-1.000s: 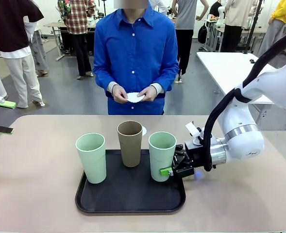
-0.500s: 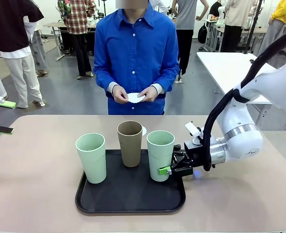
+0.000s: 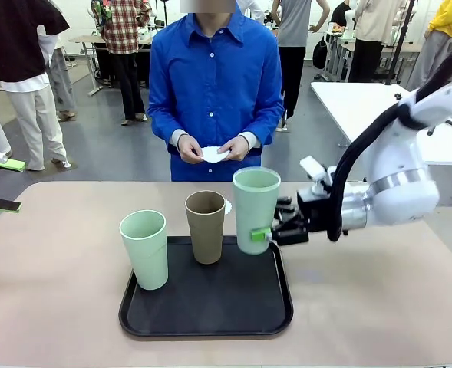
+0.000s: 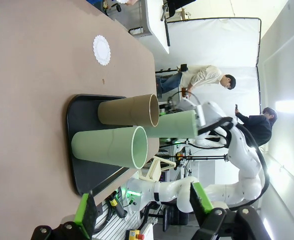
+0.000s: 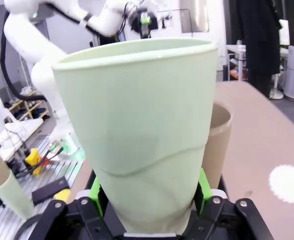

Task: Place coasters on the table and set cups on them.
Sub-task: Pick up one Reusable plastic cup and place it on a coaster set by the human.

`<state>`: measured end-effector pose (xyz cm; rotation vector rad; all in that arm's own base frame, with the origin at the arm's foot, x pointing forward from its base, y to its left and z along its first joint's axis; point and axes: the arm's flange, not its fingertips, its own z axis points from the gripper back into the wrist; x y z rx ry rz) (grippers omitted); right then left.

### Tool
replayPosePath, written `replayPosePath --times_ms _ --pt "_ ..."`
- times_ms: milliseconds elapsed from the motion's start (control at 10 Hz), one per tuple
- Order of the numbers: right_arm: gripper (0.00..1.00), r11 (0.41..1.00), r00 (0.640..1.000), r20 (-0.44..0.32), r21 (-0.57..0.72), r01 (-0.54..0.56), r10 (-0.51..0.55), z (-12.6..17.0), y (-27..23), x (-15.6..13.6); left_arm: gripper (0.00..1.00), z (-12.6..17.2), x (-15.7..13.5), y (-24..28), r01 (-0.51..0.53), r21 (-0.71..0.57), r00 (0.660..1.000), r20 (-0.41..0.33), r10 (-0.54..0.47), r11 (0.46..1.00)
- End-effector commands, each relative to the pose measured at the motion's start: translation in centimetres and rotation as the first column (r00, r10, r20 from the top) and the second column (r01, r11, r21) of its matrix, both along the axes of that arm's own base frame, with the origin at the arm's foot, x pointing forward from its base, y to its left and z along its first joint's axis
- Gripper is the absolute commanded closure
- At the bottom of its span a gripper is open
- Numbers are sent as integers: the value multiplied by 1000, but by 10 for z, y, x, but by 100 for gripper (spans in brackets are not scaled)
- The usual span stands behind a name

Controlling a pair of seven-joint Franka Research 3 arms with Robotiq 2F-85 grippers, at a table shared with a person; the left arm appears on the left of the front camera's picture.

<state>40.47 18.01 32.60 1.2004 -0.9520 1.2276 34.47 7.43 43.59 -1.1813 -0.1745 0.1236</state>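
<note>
— The right tool (image 3: 262,234) is clamped low on the green cup (image 3: 255,201), above the tray (image 3: 210,295).
— It could tilt loose, or knock the brown cup (image 3: 206,230) reaching that coaster (image 4: 101,49) on the counter (image 3: 57,291).

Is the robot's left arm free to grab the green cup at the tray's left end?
Probably yes. The left gripper is open and empty, the mint cup faces it with only bare table between, and the right gripper holds the other mint cup off to the far side.
</note>
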Motion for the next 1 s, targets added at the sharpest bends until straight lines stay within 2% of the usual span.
replayPosePath --times_ms 0,200,400,500,800,900 --pt "45 996 996 -16 -27 86 -87 44 10 -5 0 1 0 1 1 -14 1000 11 -1 1000" --pt "45 985 986 -17 -44 165 -166 68 20 4 0 1 0 1 1 -14 1000 11 -1 1000" --pt "45 982 983 9 -39 184 -184 70 25 8 0 1 0 1 1 -14 1000 11 -1 1000" --pt "45 989 990 4 -40 139 -139 76 12 5 0 1 0 1 1 -14 1000 11 -1 1000" --pt "45 989 990 4 -40 139 -139 76 12 5 0 1 0 1 1 -14 1000 11 -1 1000" --pt "18 987 988 6 -49 152 -152 75 15 5 0 1 0 1 1 -14 1000 11 -1 1000"
